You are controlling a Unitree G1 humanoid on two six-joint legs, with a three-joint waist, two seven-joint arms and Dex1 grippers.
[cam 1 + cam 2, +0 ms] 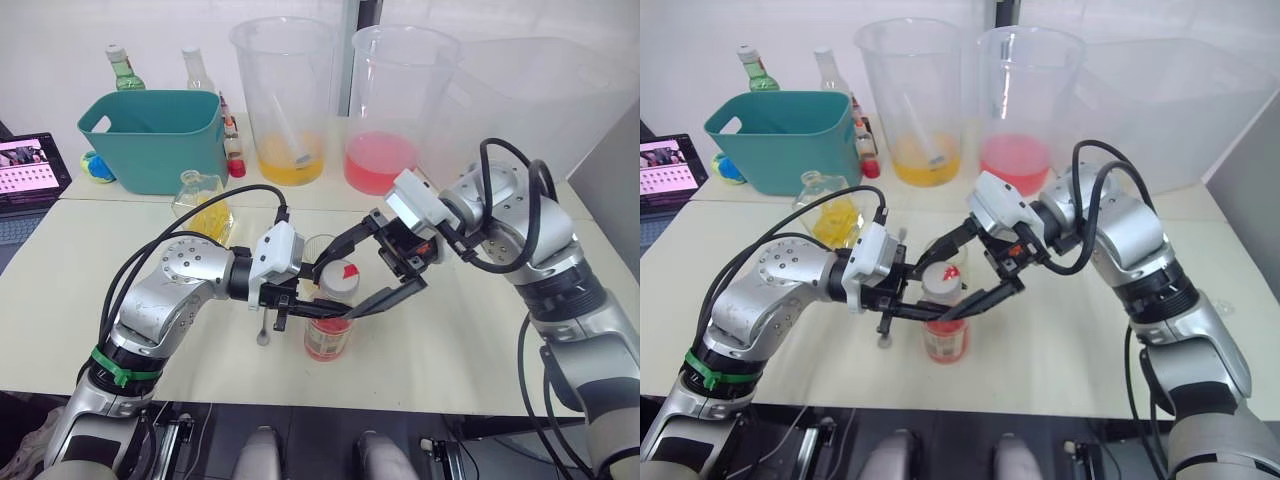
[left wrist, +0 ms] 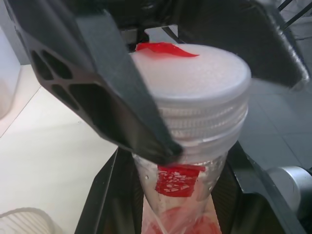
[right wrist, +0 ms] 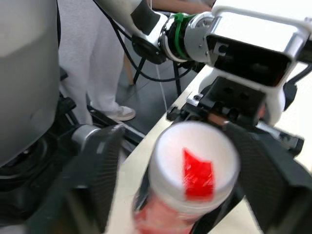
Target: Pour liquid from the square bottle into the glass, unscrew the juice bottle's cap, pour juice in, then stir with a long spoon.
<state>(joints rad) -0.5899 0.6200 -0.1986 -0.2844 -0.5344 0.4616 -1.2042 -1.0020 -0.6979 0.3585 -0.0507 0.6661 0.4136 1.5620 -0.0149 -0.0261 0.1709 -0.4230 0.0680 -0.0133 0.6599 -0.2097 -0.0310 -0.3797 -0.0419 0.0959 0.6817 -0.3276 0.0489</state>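
On the table [image 1: 480, 350], the juice bottle [image 1: 329, 335] is standing upright near the front edge, just in front of the glass [image 1: 318, 248]. The left gripper [image 1: 300, 305] is clamping the bottle's neck. The right gripper [image 1: 375, 265] is straddling the cap [image 1: 338, 279], fingers spread, not gripping.

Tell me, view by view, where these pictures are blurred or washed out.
Right wrist view: the cap and the right hand's fingers beside it are blurred. Left wrist view: the cap's white top glares, and the near finger is soft. Eye views: the juice bottle is sharp, and the wall behind the beakers is washed out.
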